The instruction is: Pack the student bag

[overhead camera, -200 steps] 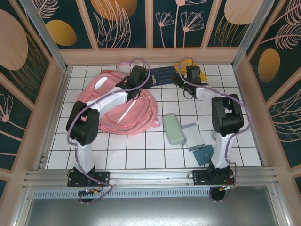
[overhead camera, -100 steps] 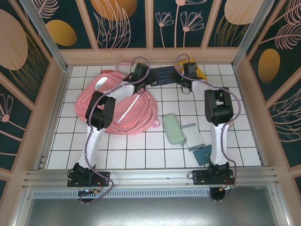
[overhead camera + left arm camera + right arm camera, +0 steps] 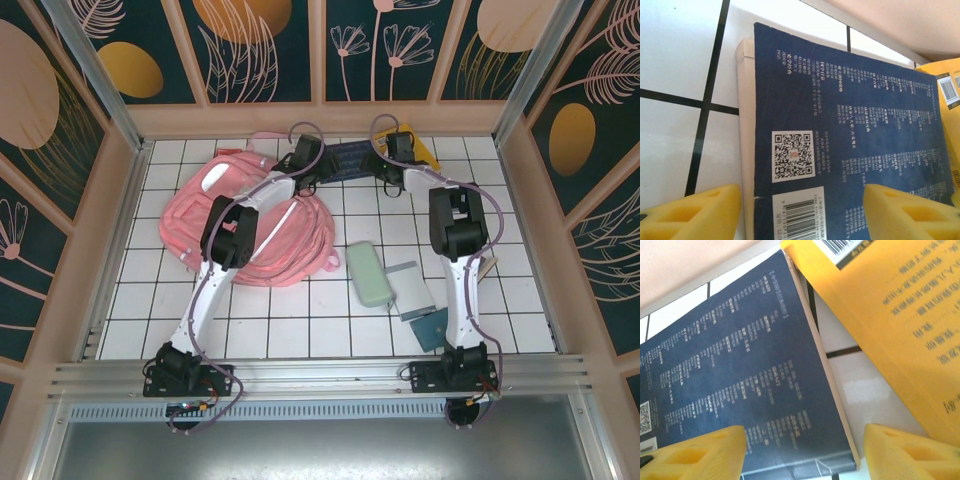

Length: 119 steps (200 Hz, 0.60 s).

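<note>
The student bag, pink and soft, lies at the left of the tiled table. A dark blue book lies flat by the back wall, its cover with QR code and barcode facing up. My left gripper hovers open over the book's left end; one yellow fingertip is beyond the book's edge, the other over the cover. My right gripper hovers open over the right end, its fingertips astride the book's corner. Neither holds anything.
A yellow book lies against the blue book's right end. A pale green case, a grey notebook and a teal item lie at the right front. The wooden back wall is close behind the books.
Both arms have come down lower, bringing the two grippers closer over the blue book's ends. The book and bag have not moved.
</note>
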Tool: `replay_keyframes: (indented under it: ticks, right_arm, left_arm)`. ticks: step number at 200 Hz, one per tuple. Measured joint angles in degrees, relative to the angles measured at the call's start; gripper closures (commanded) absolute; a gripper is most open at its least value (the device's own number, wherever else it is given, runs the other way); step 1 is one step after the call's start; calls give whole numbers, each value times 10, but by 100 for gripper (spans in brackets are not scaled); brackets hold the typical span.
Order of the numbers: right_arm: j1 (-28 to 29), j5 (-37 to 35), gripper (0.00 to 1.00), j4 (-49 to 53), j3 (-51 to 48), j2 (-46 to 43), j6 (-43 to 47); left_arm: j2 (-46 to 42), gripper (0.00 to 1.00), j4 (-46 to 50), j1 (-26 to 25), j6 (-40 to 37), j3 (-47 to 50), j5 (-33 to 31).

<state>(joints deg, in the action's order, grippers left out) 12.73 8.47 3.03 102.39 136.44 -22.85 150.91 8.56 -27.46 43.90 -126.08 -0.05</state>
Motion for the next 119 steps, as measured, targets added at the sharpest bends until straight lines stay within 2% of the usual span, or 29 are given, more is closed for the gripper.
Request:
replay_keyframes:
  ticks: [27, 60, 86, 119]
  right_arm:
    - [0, 8, 38, 9, 43, 30, 10]
    - [0, 23, 40, 1, 38, 31, 16]
    - [0, 26, 41, -44, -16, 7, 18]
    - [7, 39, 41, -69, -114, -52, 13]
  left_arm:
    - [15, 34, 7, 2, 5, -26, 7]
    - [19, 36, 7, 8, 6, -33, 37]
    - [16, 37, 2, 13, 5, -24, 58]
    - [-22, 38, -51, 15, -7, 57, 71]
